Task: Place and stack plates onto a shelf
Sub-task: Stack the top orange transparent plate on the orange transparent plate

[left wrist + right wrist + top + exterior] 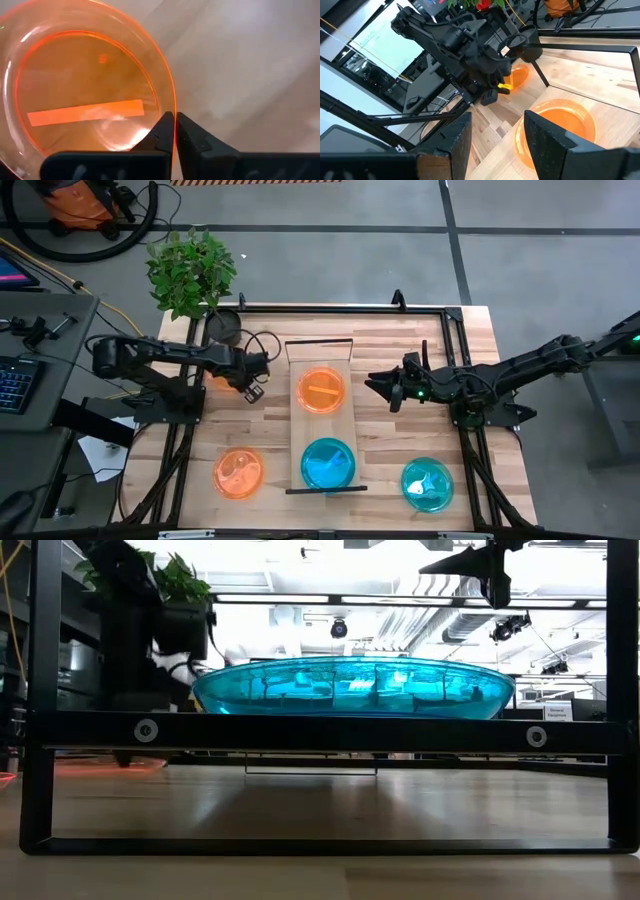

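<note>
My left gripper (252,383) is over the table left of the shelf (300,430), shut on an orange plate (85,85) that shows under the arm (218,380) and in the right wrist view (517,77). A second orange plate (321,390) lies flat on the far half of the shelf. A teal plate (328,463) lies on its near half (350,688). My right gripper (385,388) is open, hovering just right of the shelf's orange plate (560,125) and touching nothing (495,132). My left gripper pinches the orange plate's rim (174,117) between its two fingertips, one finger (160,135) on the inner side and one (192,137) on the outer side. The plate reaches away from the fingers. Whether its far edge rests on the table I cannot tell.
A third orange plate (239,473) lies on the table near the left front, and a teal plate (427,483) near the right front. A potted plant (190,272) stands at the far left corner. A dark metal frame (330,308) borders the table.
</note>
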`<control>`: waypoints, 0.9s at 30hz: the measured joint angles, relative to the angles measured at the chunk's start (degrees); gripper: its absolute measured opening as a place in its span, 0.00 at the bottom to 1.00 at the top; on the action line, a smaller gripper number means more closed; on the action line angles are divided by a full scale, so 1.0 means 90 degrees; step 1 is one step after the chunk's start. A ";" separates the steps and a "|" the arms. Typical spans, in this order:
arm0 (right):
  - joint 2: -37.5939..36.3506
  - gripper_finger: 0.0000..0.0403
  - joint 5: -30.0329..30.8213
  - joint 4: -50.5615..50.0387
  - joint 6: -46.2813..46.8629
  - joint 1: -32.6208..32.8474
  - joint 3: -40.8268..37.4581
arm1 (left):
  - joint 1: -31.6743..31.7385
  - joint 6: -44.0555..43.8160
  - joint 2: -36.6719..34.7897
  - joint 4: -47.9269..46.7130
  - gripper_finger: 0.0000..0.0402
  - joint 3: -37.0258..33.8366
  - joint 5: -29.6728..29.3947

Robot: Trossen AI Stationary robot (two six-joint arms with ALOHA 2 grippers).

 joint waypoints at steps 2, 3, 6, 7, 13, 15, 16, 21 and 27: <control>0.0000 0.40 -0.0002 -0.0010 0.0000 0.0000 0.0000 | -0.0055 -0.0029 -0.0191 -0.0055 0.00 0.0150 0.0151; 0.0000 0.40 -0.0003 -0.0020 0.0000 0.0000 0.0000 | -0.0098 -0.0037 -0.0300 -0.0132 0.00 0.0247 0.0193; 0.0000 0.40 -0.0010 -0.0039 -0.0002 0.0000 0.0000 | -0.0290 -0.0046 -0.0680 -0.0376 0.00 0.0618 0.0317; 0.0000 0.40 -0.0016 -0.0039 -0.0018 0.0000 0.0000 | -0.0377 -0.0048 -0.0817 -0.0511 0.00 0.0762 0.0339; 0.0000 0.40 -0.0031 -0.0041 -0.0049 0.0000 0.0000 | -0.1226 -0.0246 -0.1630 -0.1272 0.00 0.1626 0.0521; 0.0000 0.40 -0.0031 -0.0041 -0.0049 0.0000 0.0000 | -0.1663 -0.0460 -0.1840 -0.1424 0.00 0.1855 0.0556; 0.0000 0.40 -0.0031 -0.0041 -0.0049 0.0000 0.0000 | -0.1916 -0.0549 -0.1929 -0.1434 0.00 0.1959 0.0570; 0.0000 0.40 -0.0029 -0.0041 -0.0049 0.0000 0.0000 | -0.3395 -0.0502 -0.1981 -0.1157 0.00 0.2408 0.0434; 0.0000 0.40 -0.0027 -0.0041 -0.0050 0.0000 0.0000 | -0.4352 0.1009 -0.0951 -0.1011 0.00 0.3037 -0.0581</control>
